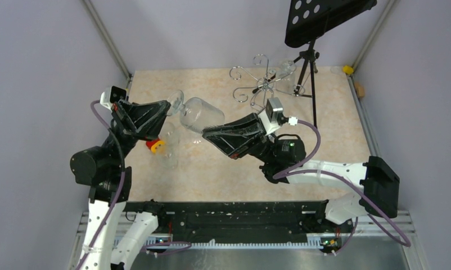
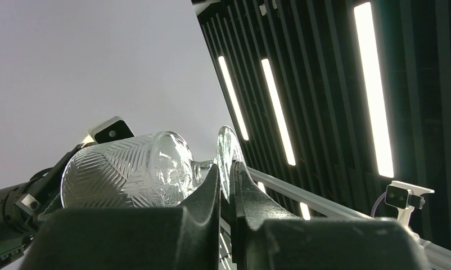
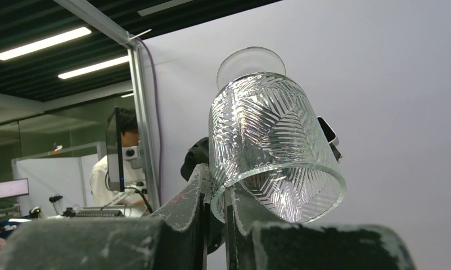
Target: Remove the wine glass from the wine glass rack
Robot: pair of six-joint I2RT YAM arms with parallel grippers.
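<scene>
Left claw (image 2: 226,174): clamped on the round foot (image 2: 228,147) of the glass (image 2: 127,169), with the disc edge-on between its fingers.
Right claw (image 3: 215,183): clamped on the rim (image 3: 279,191), pinching the bowl's wall between its fingers.
Glass position: we see it off the rack (image 1: 257,84), lying sideways in the air between both claws above the bench (image 1: 223,169). The rack stands well behind it.
Handling: we judge it stiff, brittle and slick, and the thick walls suggest some weight. Both grips sit on thin edges, so it could slip or chip under a hard squeeze.
Where to hold: we would trust the foot or the short stem more than the rim.
Materials: clear glass cut with a leaf-like herringbone relief, a tapering bowl and a flat disc foot. The rack is shiny wire with scrolled arms.
</scene>
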